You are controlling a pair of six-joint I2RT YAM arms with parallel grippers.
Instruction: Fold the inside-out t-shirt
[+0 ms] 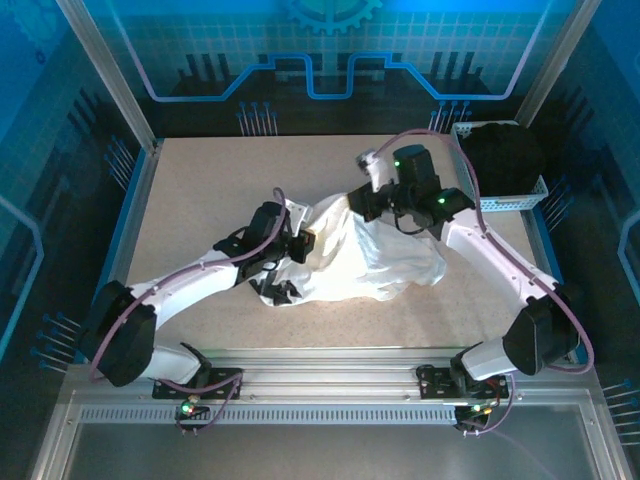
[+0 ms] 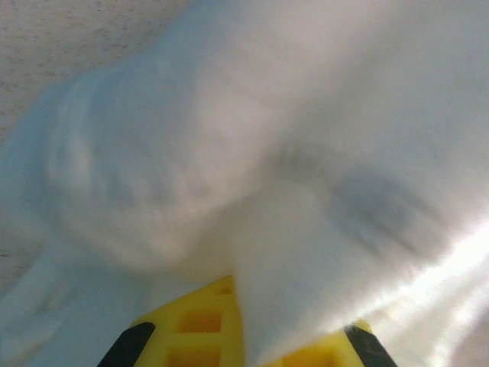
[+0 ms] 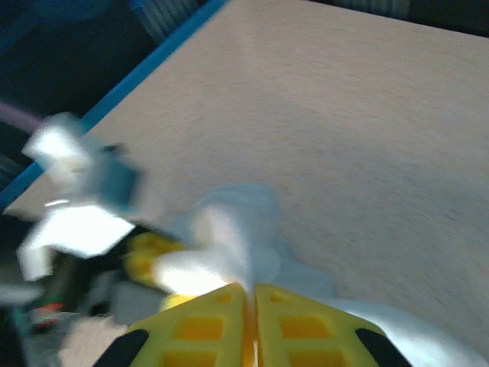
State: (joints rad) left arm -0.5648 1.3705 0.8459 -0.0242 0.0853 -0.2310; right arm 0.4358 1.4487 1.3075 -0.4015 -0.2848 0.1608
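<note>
The inside-out t-shirt, thin white cloth, is seen crumpled in soft folds at the middle of the speckled beige desk. Its left edge is clenched in the left pincer. A bunched far fold is pinched between the yellow, grid-pocketed fingers of the right pincer, which is drawn almost closed.

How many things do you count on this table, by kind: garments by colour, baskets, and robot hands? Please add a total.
white t-shirt: 1
black garment: 1
white basket: 1
robot hands, left hand and right hand: 2
Total: 5
</note>
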